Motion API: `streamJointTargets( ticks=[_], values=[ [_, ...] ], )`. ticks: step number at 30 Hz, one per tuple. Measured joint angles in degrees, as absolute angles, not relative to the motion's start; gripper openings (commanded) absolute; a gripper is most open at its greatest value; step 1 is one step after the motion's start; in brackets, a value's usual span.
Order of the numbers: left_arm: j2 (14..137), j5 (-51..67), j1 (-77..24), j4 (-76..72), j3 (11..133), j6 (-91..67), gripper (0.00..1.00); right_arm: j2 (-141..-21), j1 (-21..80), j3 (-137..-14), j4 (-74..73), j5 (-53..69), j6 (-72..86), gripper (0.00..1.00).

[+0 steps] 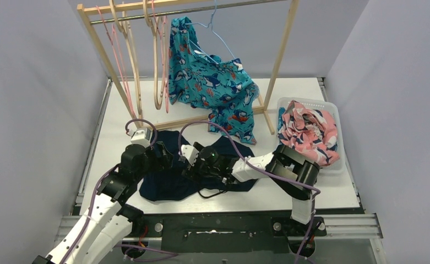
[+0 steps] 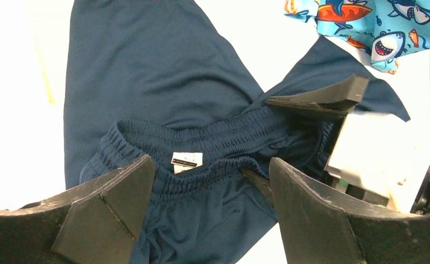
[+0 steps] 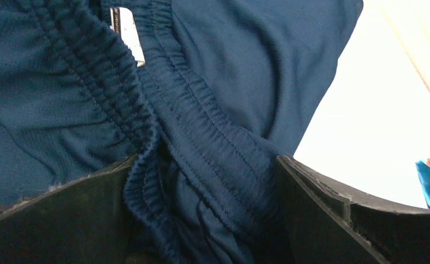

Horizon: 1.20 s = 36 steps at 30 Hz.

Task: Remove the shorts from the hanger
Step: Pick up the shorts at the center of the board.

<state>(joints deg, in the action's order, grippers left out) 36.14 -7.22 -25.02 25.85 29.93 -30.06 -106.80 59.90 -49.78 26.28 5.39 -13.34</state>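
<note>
The dark navy shorts (image 1: 165, 184) lie spread on the white table, elastic waistband (image 2: 201, 140) and white label up. My left gripper (image 2: 212, 181) hovers well above the waistband, open, its fingers straddling the fabric. My right gripper (image 3: 201, 187) faces it from the right, open, with the bunched waistband (image 3: 201, 132) filling the gap between its fingers; one right finger (image 2: 322, 96) shows in the left wrist view. In the top view the left gripper (image 1: 167, 158) and the right gripper (image 1: 189, 164) nearly meet. Teal shark-print shorts (image 1: 212, 82) hang from a blue hanger (image 1: 215, 30).
A wooden rack (image 1: 281, 52) with several bare pink and wood hangers (image 1: 124, 60) stands at the back. A white bin (image 1: 336, 118) at the right holds the pink-and-navy floral shorts (image 1: 309, 132). The teal shorts' hem (image 2: 377, 27) droops near the navy pair.
</note>
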Motion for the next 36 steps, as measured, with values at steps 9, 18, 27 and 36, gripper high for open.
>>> streamJointTargets(
  ticks=[9, 18, 27, 36],
  values=[
    [37.67, -3.14, -21.41, 24.75, 29.93, -30.04, 0.76, -105.91, 58.98, -47.88, 24.77, 16.43, -5.32, 0.00],
    [36.23, -0.40, -20.43, 22.83, 29.50, -29.95, 0.76, -82.52, 66.13, -30.76, 30.26, -3.64, -3.40, 0.00],
    [35.33, 1.32, -20.40, 22.20, 29.34, -29.74, 0.68, -63.86, 67.59, -33.98, 27.55, -12.73, -2.52, 0.04],
    [36.27, 2.02, -20.40, 22.11, 29.34, -29.65, 0.66, -86.35, 68.34, -36.07, 22.85, -18.39, 14.68, 0.22]
  ],
)
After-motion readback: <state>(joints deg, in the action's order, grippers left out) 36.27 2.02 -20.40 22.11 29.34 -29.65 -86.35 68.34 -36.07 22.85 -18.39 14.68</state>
